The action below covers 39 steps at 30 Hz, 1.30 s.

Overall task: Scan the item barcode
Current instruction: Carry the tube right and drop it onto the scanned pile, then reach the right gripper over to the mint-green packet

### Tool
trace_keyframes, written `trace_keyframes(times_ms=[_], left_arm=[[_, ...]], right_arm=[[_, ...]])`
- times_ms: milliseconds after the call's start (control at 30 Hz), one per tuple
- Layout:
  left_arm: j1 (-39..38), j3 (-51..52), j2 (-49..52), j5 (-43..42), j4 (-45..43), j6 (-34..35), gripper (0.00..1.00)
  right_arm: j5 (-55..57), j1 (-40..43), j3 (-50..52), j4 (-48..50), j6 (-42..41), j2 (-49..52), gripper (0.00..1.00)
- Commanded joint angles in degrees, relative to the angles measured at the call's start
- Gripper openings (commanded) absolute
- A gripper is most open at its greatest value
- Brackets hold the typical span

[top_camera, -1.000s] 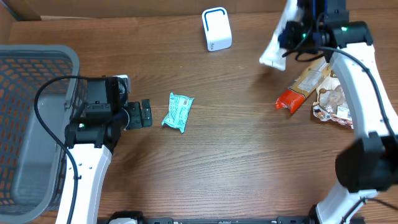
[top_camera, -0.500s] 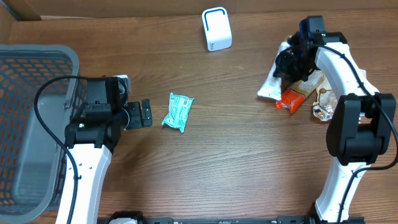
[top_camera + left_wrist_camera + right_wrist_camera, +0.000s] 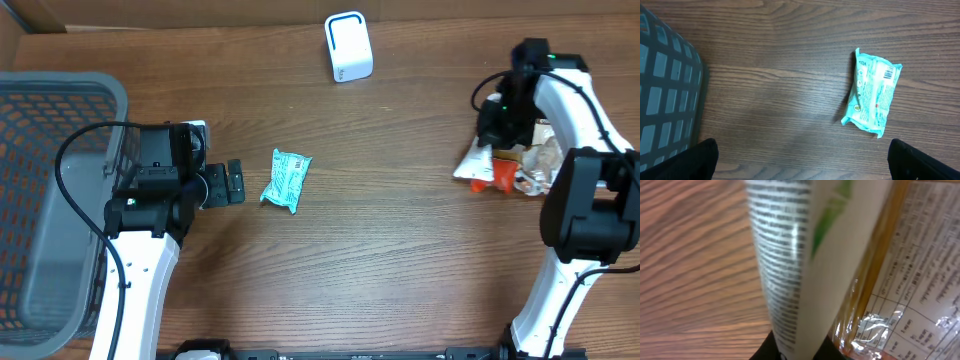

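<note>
A white packet [image 3: 472,165] with fine black print [image 3: 805,255] hangs from my right gripper [image 3: 503,122], low over the snack pile at the right. In the right wrist view the dark fingers [image 3: 767,352] press on the packet's lower end, so this gripper [image 3: 800,352] is shut on it. The white barcode scanner with a blue rim [image 3: 348,47] stands at the back centre. A teal packet [image 3: 286,180] [image 3: 872,92] lies flat in the middle, barcode side up. My left gripper [image 3: 235,183] [image 3: 800,167] is wide open just left of it, holding nothing.
A red-and-orange packet [image 3: 497,176] and a clear packet with a printed label [image 3: 540,160] [image 3: 912,285] lie under and beside the white packet. A grey mesh basket [image 3: 60,200] [image 3: 665,95] fills the left edge, close to the left of my left arm.
My right arm carried the white packet from near the scanner, right and toward the front, down to the snack pile. The left arm and the teal packet stayed still.
</note>
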State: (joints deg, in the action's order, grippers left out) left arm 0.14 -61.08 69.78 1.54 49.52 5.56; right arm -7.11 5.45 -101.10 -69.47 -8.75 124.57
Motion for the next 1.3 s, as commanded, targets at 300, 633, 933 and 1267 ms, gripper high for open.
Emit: trace_keyframes(times_ms=[300,633,933,1267], left_arm=[[0.2,0.2,0.3,0.3,-0.1,-0.9,1.0],[0.2,0.2,0.3,0.3,-0.1,-0.9,1.0],[0.2,0.2,0.3,0.3,-0.1,-0.9,1.0],[0.2,0.2,0.3,0.3,-0.1,-0.9,1.0]], right_arm=[[5.4,0.8,-1.9,-4.4,9.2,-0.8,0.75],[2.9,0.1,-24.0,-21.9,6.6,-0.8,0.83],[-27.3,-6.8,-34.4,-24.6,7.3,-0.8,0.79],[-24.6,-25.5,-18.8,-4.2,-6.7,-0.8,0.81]])
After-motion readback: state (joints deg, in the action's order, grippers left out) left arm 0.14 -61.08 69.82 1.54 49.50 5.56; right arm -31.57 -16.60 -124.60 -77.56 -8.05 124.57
